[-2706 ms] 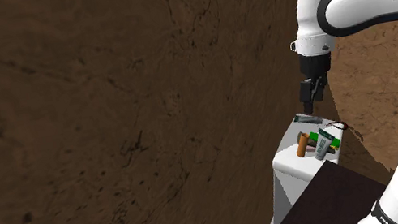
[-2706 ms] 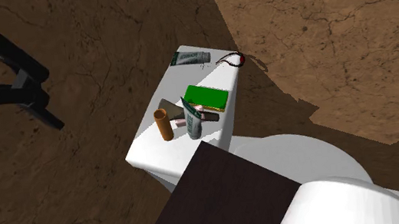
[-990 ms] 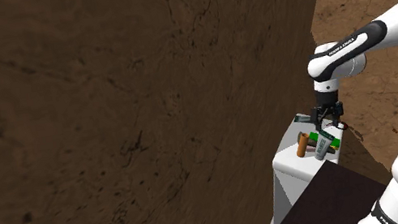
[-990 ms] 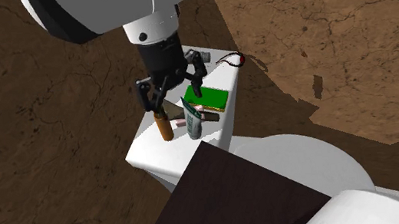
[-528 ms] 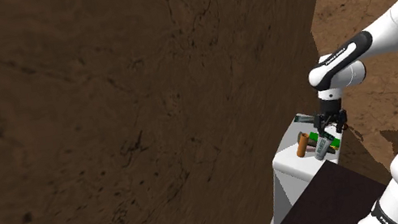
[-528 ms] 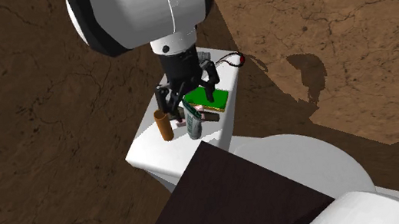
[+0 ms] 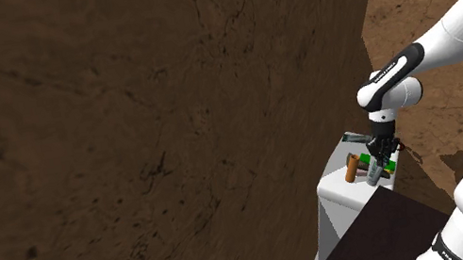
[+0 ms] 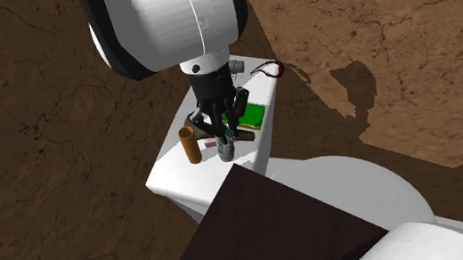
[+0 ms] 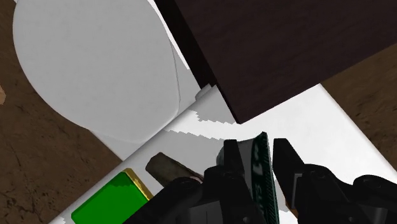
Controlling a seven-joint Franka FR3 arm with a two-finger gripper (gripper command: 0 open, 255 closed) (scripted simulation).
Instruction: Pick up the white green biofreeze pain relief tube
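Evidently the gripper (image 9: 257, 158) straddles the upright tube (image 9: 264, 184) to pinch its flat sides. A brown cylinder (image 8: 189, 145) stands at the tube's nine o'clock in the second exterior view. Whether the gripper is clenched, I cannot tell.

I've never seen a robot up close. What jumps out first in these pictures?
The big white arm looms at the second exterior view's top, its black end effector around a white and green tube on a small white surface. Beside the tube, a bright green box and a brown cylinder stand out.
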